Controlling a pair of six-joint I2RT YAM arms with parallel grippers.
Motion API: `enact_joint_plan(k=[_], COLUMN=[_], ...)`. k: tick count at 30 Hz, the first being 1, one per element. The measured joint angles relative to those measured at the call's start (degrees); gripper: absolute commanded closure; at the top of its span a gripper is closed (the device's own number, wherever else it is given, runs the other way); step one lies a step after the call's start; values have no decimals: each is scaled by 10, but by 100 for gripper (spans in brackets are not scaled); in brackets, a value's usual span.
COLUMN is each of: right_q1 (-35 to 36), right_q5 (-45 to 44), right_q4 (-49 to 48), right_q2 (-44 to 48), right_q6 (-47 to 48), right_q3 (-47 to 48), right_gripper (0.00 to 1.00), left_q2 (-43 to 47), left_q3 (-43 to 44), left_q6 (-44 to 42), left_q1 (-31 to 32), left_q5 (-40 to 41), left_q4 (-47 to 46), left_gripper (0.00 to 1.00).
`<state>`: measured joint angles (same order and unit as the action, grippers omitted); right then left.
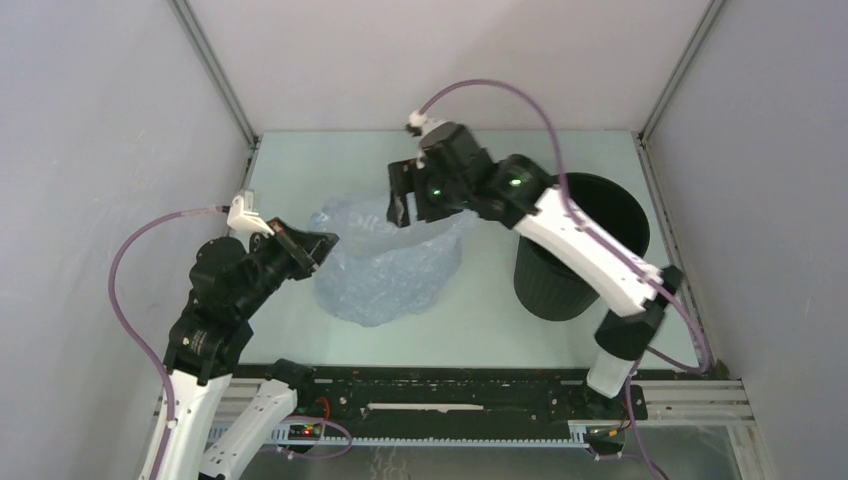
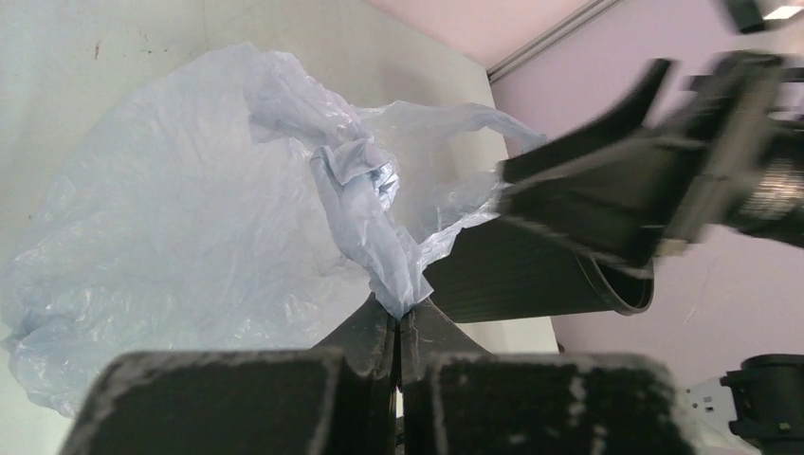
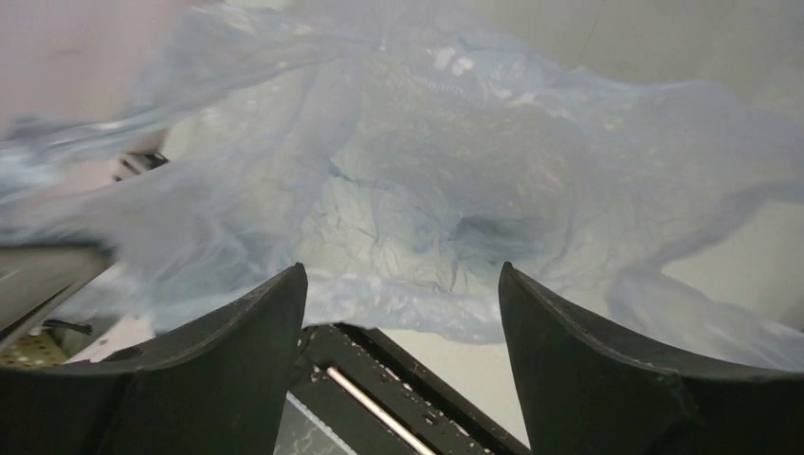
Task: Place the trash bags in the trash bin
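Left of centre above the worktop (image 1: 300, 165), we have the trash bag (image 1: 385, 270) hanging from our left tool as loose, crumpled pale blue film, apart from the trash bin (image 1: 548, 285), which stands upright at the right side with its mouth open. Our left tool (image 2: 398, 318) is closed tight on a twisted fold at the bag's near-left edge. From the left wrist view the film runs out of the pinched fingertips as a narrow rope, and we judge this grip serves as an anchor, giving the slack sheet one fixed corner while the other arm works. Our right tool (image 3: 398, 280) hangs over the far right part of the bag, on the side toward the bin, with its jaws spread wide and nothing between them. Its wrist view looks onto the film beyond the fingers, so we read it as lined up to take a second pinch on the bin side. That placement makes sense to us: spread out, the bag looks wider than the bin's mouth, so it likely needs gathering from two points before it will feed in. We expect the thin film to slip and billow, and a shallow grasp could catch only one layer
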<state>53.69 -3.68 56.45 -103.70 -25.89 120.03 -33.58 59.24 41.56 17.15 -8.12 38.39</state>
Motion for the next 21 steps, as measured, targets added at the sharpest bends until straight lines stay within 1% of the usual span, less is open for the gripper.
enact_joint_plan(k=[4,9,12,15,21], right_q1=[-17,-55,-119,-167,-171], right_q5=[5,-43,-88,-109,-77], right_q4=[16,64,96,129,154], right_q2=[85,173,234,284,316], right_q6=[9,20,26,37,53], right_q3=[0,-12,-69,-143,-232], right_gripper=[17,17,18,19,22], left_q2=[-3,-16,-26,-34,-58], left_q3=[0,2,12,30,108], left_q6=[0,0,3,9,23], left_q1=[0,0,0,0,0], left_q5=[-1,5,25,44,97], left_q4=[-2,8,35,56,87], left_gripper=[100,100,100,100,100])
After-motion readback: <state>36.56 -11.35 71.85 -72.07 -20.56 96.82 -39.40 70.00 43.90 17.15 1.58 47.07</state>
